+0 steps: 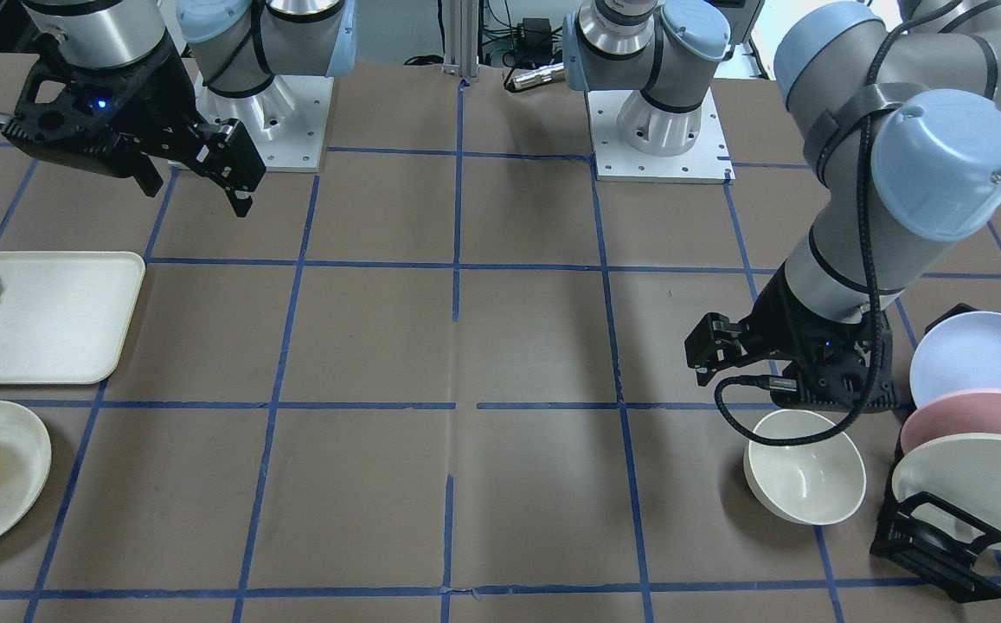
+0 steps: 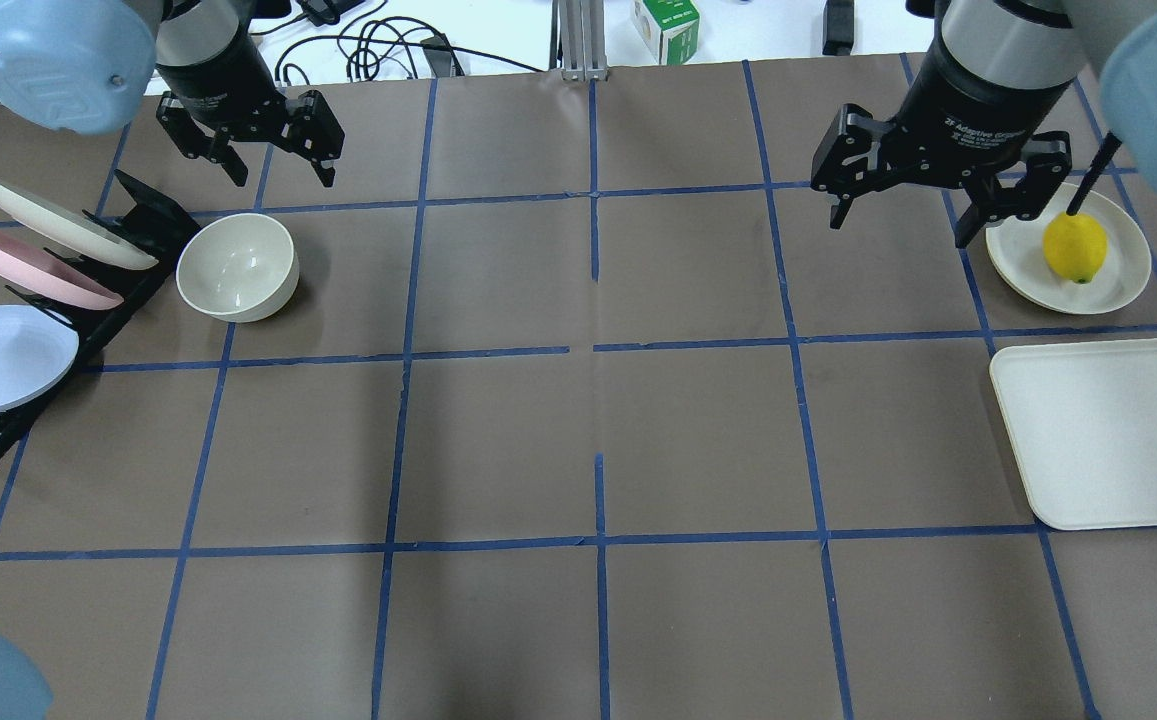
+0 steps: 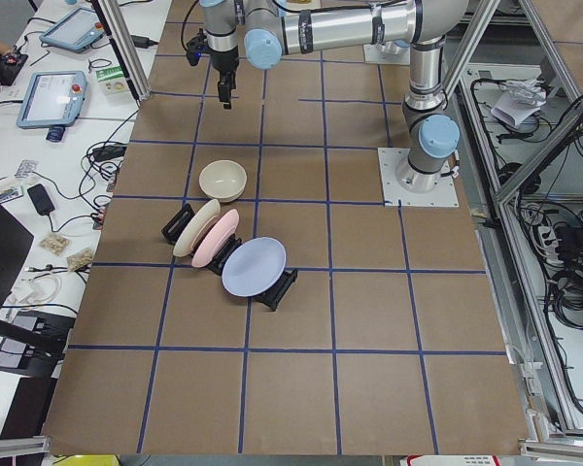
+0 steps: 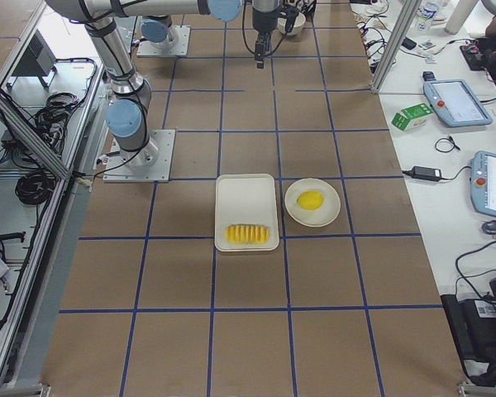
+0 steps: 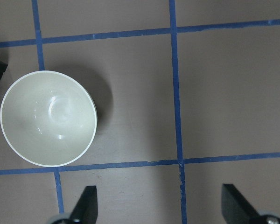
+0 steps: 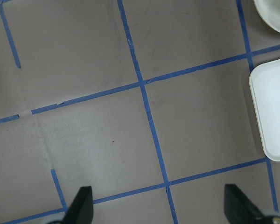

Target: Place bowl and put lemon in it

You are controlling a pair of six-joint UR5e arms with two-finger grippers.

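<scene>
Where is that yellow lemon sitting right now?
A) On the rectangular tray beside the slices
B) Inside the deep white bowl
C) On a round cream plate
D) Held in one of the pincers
C: the lemon lies on the round cream plate, on the opposite side of the table from the empty bowl.
</scene>
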